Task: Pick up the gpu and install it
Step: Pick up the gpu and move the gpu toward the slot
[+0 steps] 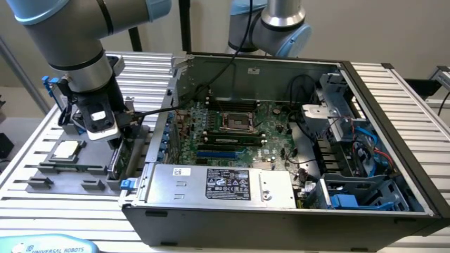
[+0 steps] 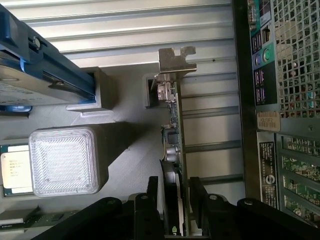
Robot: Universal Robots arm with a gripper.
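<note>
In the exterior view, the open computer case (image 1: 393,121) takes the middle of the slatted table (image 1: 84,216). A grey tray (image 1: 42,184) lies at 9 o'clock from it. The gpu (image 1: 121,158) stands on its long edge in a slot of this tray, on the side next to the case wall, so it is outside the case and not installed.

The gripper (image 1: 116,141) is lowered onto the card from above. In the wrist view the gripper (image 2: 174,181) sits astride the middle of the gpu (image 2: 172,130), very close on the 2 sides. I cannot tell if it already clamps the card or only surrounds it. The silver bracket (image 2: 175,60) is at one end of the card, away from the gripper.

On the same tray, the small square CPU chip (image 1: 67,149) lies at 9 o'clock from the gpu. The hard drive with blue rails (image 1: 49,84) stands at about 11 o'clock from it.

Inside the case, the green motherboard (image 1: 232,132) is in the middle and the grey power supply (image 1: 218,184) is at 6 o'clock. A second robot arm (image 1: 277,26) stands at 12 o'clock, behind the case.
</note>
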